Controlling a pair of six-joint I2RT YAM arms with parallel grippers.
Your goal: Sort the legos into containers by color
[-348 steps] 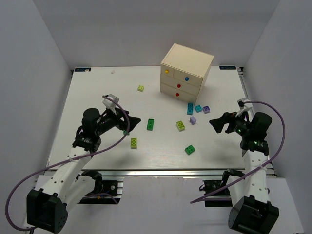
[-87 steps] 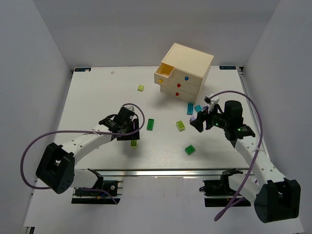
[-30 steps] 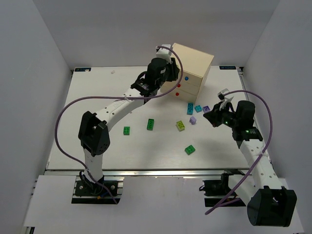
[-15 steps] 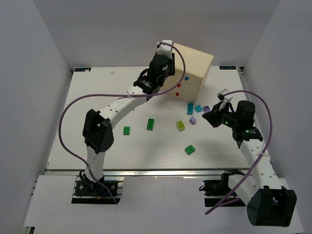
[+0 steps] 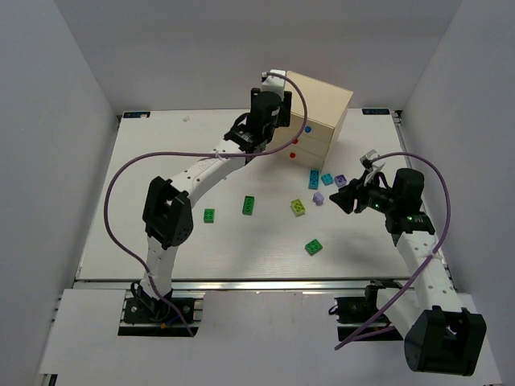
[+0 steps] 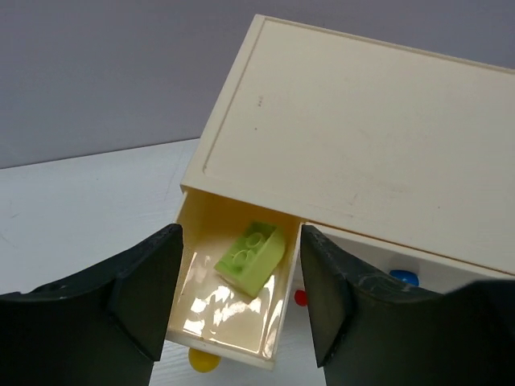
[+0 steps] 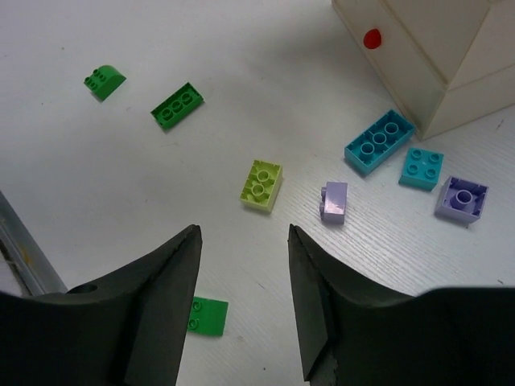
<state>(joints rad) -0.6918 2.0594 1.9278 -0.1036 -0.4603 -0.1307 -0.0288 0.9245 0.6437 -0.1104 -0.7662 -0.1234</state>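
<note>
The cream chest (image 5: 315,103) stands at the back of the table with its top drawer (image 6: 229,310), the one with the yellow knob (image 6: 203,359), pulled open. A lime-yellow lego (image 6: 251,257) lies loose inside it. My left gripper (image 6: 239,235) hovers open and empty just above that drawer; in the top view it (image 5: 271,114) is at the chest's left front. My right gripper (image 7: 243,233) is open and empty above the table (image 5: 339,199), near a lime lego (image 7: 261,185) and a lilac lego (image 7: 333,201). The blue knob (image 6: 402,278) and red knob (image 6: 300,297) drawers are shut.
Teal legos (image 7: 380,142) (image 7: 422,167) and a second lilac one (image 7: 461,198) lie by the chest's right corner. Green legos lie at mid table (image 5: 249,205), left of it (image 5: 209,215) and nearer the front (image 5: 313,247). Grey walls enclose three sides.
The left arm swung from the front of the table to the chest, and the lime lego that lay near the front left now lies in the open top drawer. The right gripper has barely moved.
</note>
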